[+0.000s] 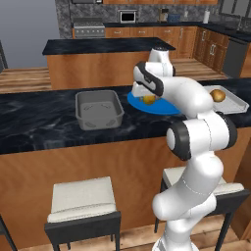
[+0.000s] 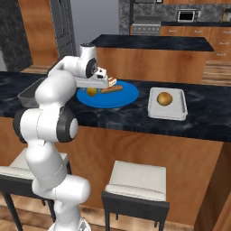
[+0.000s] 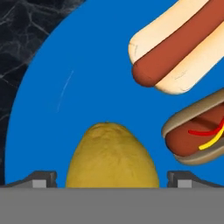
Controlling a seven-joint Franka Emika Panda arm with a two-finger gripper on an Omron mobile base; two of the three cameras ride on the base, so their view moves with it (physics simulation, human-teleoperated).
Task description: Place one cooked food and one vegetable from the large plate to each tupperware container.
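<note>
My gripper (image 3: 112, 181) hangs low over the large blue plate (image 3: 87, 78), open, its fingertips (image 3: 43, 179) standing on either side of the small yellow-olive vegetable (image 3: 111, 159) with a gap on each side. Two hot dogs lie on the plate beside it: a plain one (image 3: 179, 48) and one with sauce lines (image 3: 199, 135). From the right base view the gripper (image 2: 97, 83) is over the yellow ball (image 2: 92, 91) on the plate (image 2: 122, 97). The larger golden-brown vegetable (image 2: 164, 98) lies in the shallow pale tray (image 2: 168, 110). The deep grey tub (image 1: 98, 109) holds nothing.
Plate, tub and tray sit on a dark marble counter (image 1: 39, 122) whose near edge faces me. Two stools (image 1: 83, 201) stand below it. A second counter (image 1: 98, 46) lies beyond. My arm crosses over the plate's near side.
</note>
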